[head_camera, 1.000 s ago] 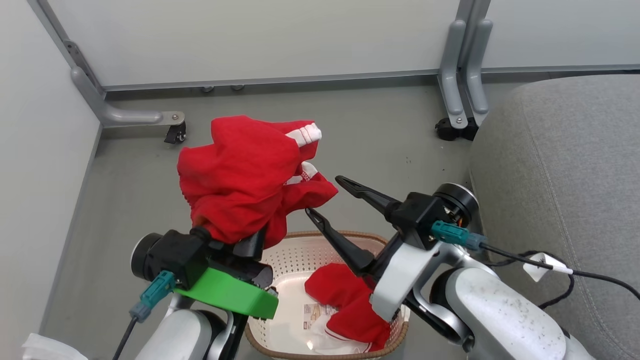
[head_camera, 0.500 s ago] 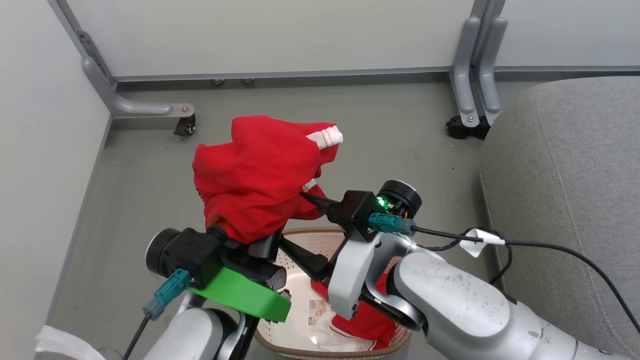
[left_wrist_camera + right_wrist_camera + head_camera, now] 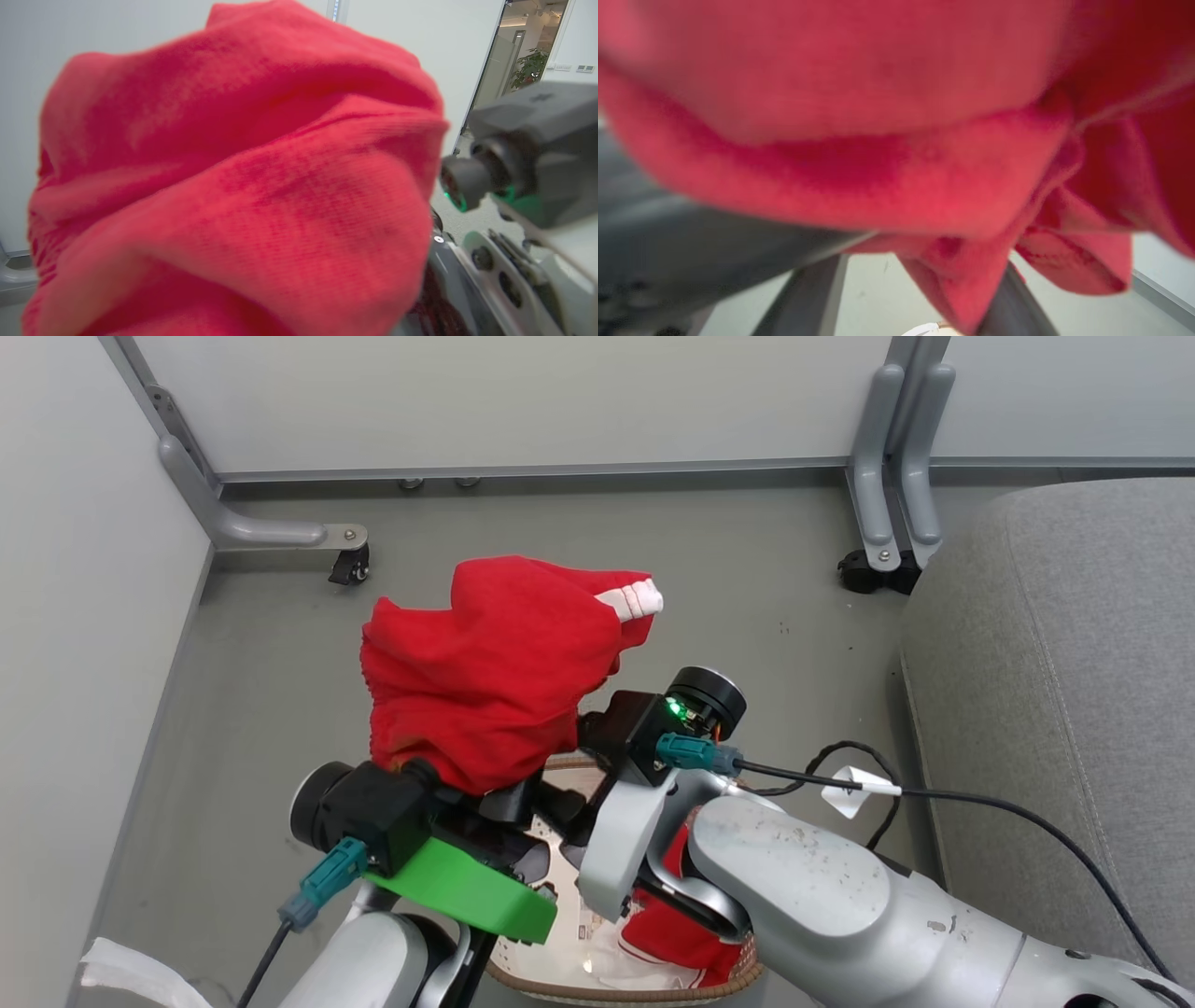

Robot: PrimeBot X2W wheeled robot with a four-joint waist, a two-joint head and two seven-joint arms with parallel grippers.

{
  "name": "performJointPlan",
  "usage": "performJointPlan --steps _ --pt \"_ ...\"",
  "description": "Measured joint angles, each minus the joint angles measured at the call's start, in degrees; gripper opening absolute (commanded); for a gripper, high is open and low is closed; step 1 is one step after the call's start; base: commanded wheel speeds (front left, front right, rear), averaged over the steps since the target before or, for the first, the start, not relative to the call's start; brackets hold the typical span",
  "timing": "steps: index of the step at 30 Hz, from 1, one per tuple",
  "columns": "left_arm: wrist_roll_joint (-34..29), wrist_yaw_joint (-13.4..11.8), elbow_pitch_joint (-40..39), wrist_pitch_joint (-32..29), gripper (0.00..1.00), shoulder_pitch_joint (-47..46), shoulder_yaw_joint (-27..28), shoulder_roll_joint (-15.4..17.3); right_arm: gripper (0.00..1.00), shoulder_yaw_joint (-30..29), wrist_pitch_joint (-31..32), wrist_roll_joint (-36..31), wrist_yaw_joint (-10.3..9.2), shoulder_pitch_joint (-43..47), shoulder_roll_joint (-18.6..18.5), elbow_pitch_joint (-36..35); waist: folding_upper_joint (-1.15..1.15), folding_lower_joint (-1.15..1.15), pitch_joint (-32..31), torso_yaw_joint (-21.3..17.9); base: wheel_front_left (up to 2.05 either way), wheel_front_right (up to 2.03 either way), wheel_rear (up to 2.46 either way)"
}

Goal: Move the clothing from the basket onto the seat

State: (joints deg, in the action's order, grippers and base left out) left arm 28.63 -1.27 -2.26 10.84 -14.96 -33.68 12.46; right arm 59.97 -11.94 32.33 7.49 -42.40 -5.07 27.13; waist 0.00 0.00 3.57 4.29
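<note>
Gripping a red garment (image 3: 495,681) over the basket (image 3: 738,975) with left end effector (image 3: 509,800), straddling its fold with right end effector (image 3: 565,770) spread.

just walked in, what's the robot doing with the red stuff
The left end effector holds one red garment bunched up above the basket. The right end effector is close beside it, fingers apart with a fold of that garment between them. A second red garment lies in the basket. Neither is on the grey seat at the right yet.
</note>
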Motion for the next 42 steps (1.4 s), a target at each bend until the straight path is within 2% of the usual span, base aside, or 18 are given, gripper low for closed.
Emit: performJointPlan --steps 13,14,15,16,17,42 --pt "0.5 -0.3 0.3 0.4 0.00 0.0 0.1 0.1 0.00 1.9 -2.8 4.4 0.00 -1.4 0.3 1.8 0.00 0.00 -0.1 0.0 0.00 0.00 0.00" --pt "0.5 -0.6 0.3 0.4 0.04 0.0 0.3 0.1 0.00 1.9 -2.8 4.6 0.00 -1.4 0.3 1.8 0.00 0.00 -0.1 0.0 0.00 0.00 0.00" --pt "0.5 -0.9 0.3 0.6 0.37 0.0 0.4 0.1 0.00 1.8 -2.9 4.9 0.00 -1.4 0.2 1.8 0.00 0.00 -0.1 0.0 0.00 0.00 0.00" --pt "0.4 -1.3 0.4 0.8 0.50 0.0 0.5 0.0 0.00 1.7 -2.9 5.0 0.00 -1.4 0.2 1.7 0.00 0.00 -0.1 0.0 0.00 0.00 0.00" --pt "0.4 -1.3 0.4 0.8 1.00 0.0 0.5 0.0 0.00 1.6 -2.9 5.1 0.00 -1.4 0.1 1.7 0.00 0.00 -0.1 0.0 0.00 0.00 0.00" --pt "-0.2 -4.3 0.6 0.8 1.00 0.5 1.7 2.2 0.00 -9.8 -3.1 2.7 0.00 3.4 -1.1 -1.4 0.00 0.00 -0.8 0.0 0.00 0.00 0.00"
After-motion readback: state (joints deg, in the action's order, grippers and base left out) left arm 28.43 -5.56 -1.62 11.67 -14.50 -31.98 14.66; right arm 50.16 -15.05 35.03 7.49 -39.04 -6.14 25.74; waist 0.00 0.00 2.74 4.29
